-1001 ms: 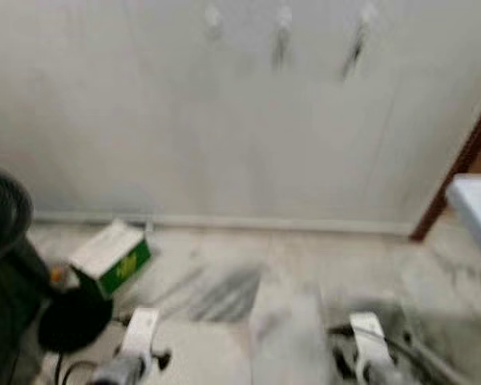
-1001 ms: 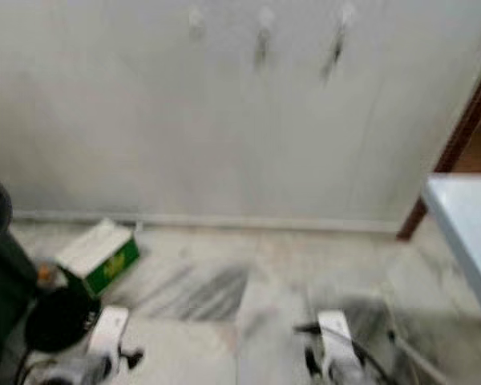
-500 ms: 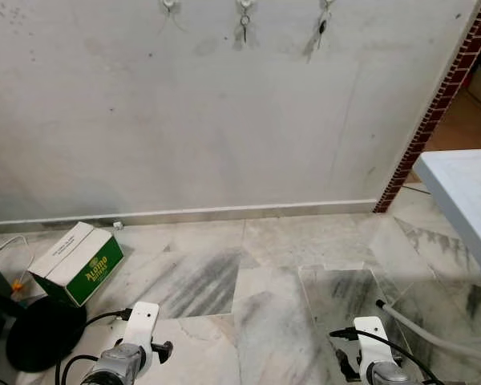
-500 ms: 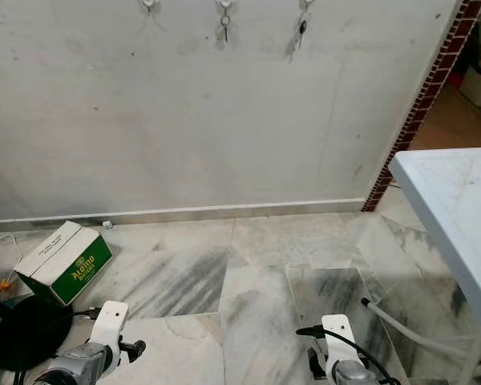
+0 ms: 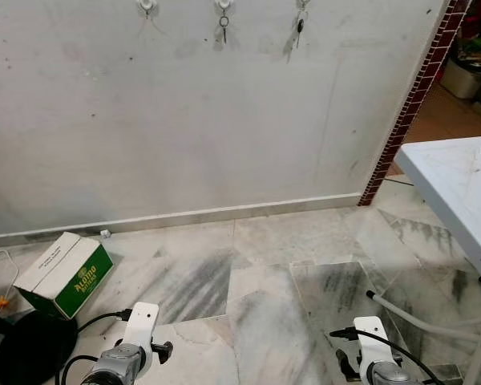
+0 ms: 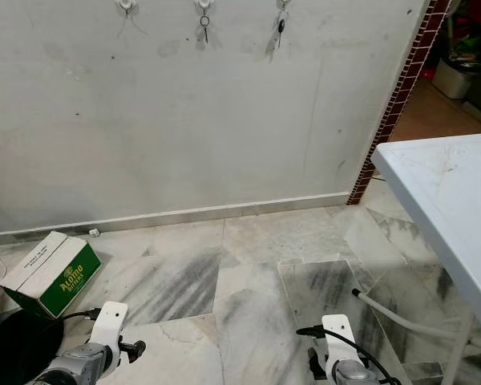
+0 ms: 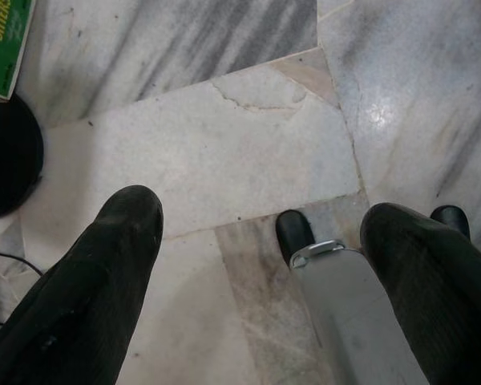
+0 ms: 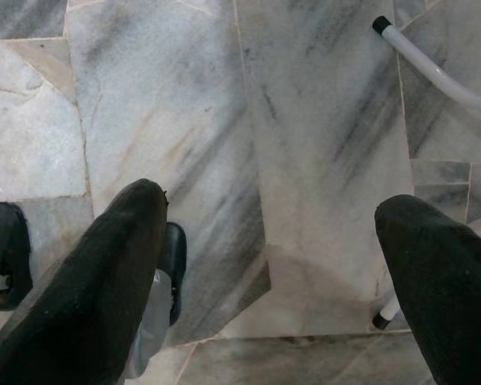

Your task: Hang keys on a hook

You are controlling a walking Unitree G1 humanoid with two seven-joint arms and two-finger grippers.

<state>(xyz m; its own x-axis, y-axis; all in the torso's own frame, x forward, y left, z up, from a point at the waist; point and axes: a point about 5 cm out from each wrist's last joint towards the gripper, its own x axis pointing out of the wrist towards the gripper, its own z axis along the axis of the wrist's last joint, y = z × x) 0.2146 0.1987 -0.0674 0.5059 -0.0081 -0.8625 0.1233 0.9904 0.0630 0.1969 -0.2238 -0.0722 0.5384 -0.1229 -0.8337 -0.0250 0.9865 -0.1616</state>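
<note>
Left end effector (image 7: pixel 260 220) and right end effector (image 8: pixel 268 208) both spread, empty — closed green-white box (image 5: pixel 66 273) on floor, contents hidden

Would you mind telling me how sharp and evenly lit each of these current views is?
Both eye views are sharp, in soft even light; the hooks sit at the top edge. In the left wrist view, glare marks the marble floor, and the left claw's fingers look soft. The right wrist view has a sharp floor, with the right claw's fingers blurred.

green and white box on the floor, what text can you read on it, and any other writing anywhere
"Alomo BITTERS" on the green side of the cardboard box by the wall.
"BITTERS", cut off at the frame edge, on the same box in the left wrist view.
No other writing can be read on the wall, floor or table.
</note>
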